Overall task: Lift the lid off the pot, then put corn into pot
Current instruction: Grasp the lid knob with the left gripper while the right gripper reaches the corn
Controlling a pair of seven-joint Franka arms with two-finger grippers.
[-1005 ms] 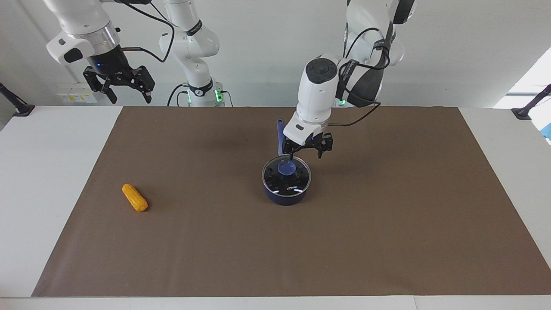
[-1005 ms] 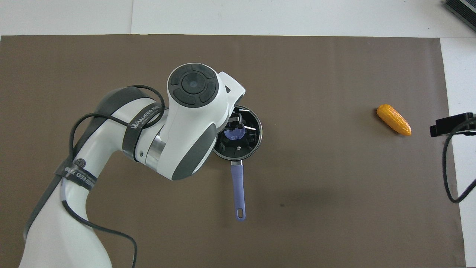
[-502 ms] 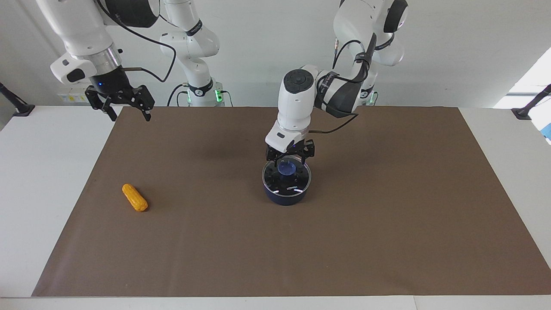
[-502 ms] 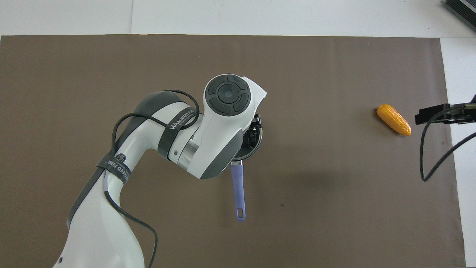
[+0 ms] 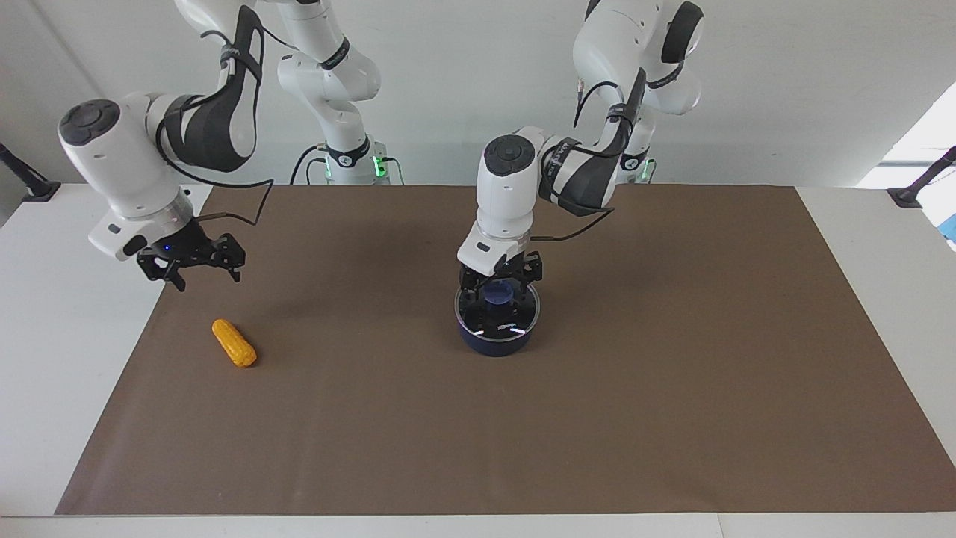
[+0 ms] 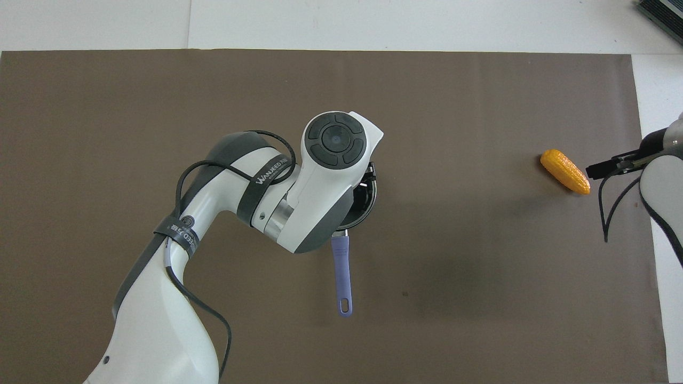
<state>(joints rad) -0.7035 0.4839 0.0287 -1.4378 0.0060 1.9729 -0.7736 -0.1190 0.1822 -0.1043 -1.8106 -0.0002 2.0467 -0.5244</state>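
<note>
The left gripper [image 5: 499, 281] has dropped onto the round clear glass lid [image 5: 515, 320], its open fingers now flanking the blue knob [image 5: 497, 294]; the lid still sits on the small navy saucepan [image 5: 496, 343] mid-desk. The right gripper [image 5: 191, 262], fingers spread, has descended over the mat near the orange-yellow corn cob [image 5: 234, 342] by the right arm's edge.

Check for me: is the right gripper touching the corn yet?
Apart. In the facing view the right gripper hangs in the air, with bare brown mat showing between it and the corn, which lies on the mat untouched.
</note>
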